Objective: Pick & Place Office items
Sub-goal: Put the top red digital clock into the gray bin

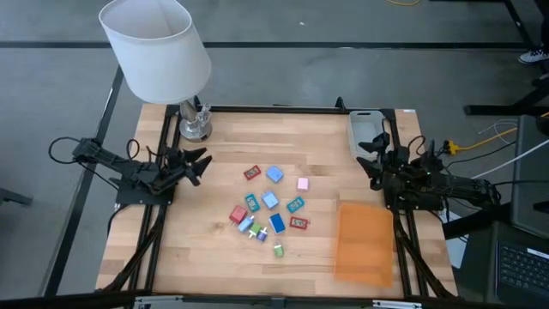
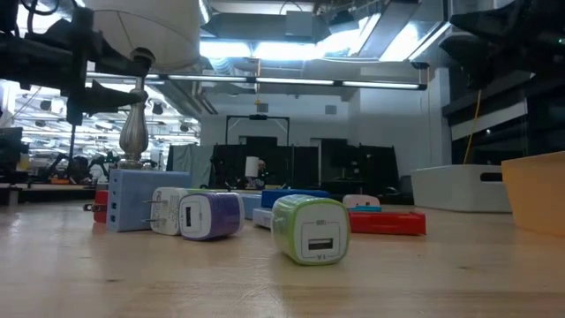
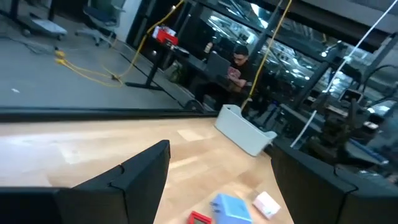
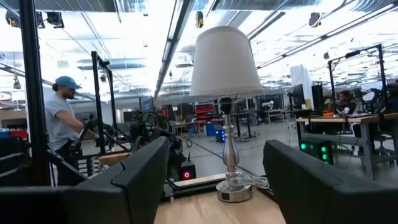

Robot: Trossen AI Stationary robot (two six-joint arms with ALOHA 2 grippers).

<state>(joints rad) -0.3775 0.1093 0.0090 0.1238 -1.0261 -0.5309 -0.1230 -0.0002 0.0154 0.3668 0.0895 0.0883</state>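
The office items (image 1: pixel 270 210) lie scattered mid-table: blue, pink, red, teal and green thumb-sized pieces. In the low view they show as small plug chargers, a green one (image 2: pixel 310 229) nearest, a purple one (image 2: pixel 210 215) beside it. My left gripper (image 1: pixel 202 166) is open at the table's left side, raised, fingers pointing toward the pile. My right gripper (image 1: pixel 371 165) is open at the right side, beside the grey tray (image 1: pixel 366 130). In the left wrist view a blue piece (image 3: pixel 230 207) and a white-pink one (image 3: pixel 267 203) lie between my fingers' line of sight.
A lamp with a white shade (image 1: pixel 156 47) stands on its metal base (image 1: pixel 195 124) at the far left corner. An orange bin stands near the right edge. The grey tray sits at the far right corner. People stand beyond the table (image 4: pixel 62 127).
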